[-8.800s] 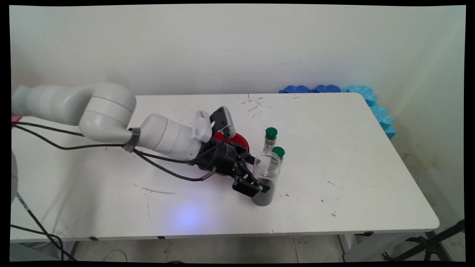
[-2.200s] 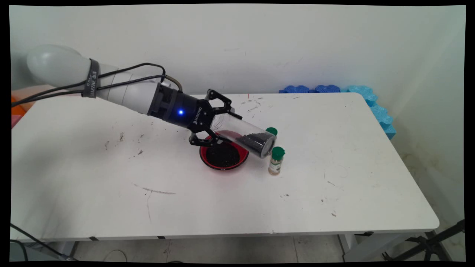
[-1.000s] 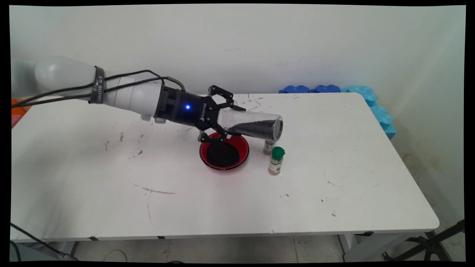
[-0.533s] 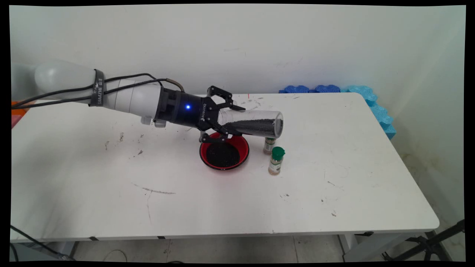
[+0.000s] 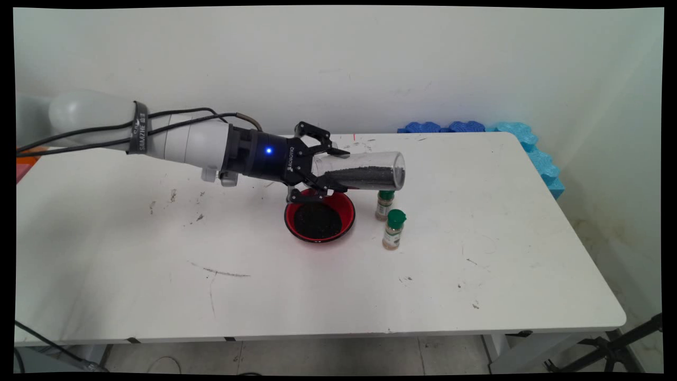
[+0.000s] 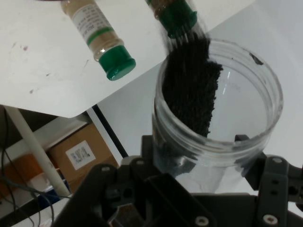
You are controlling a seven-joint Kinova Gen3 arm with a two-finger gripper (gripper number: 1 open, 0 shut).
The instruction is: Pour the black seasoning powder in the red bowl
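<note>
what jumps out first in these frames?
The gripper is shut on a clear jar, held about level above the table's middle, with dark grains lying along its lower side. Just below it stands a red bowl holding more dark grains. Two green-capped spice bottles, and, stand to the bowl's right.

A white counter (image 5: pixel 476 286), scuffed with dark marks, is seen carrying a red bowl (image 5: pixel 346 209) filled with black grains and, just right of it, two green-capped spice bottles (image 5: pixel 394 230) set upright close together.
</note>
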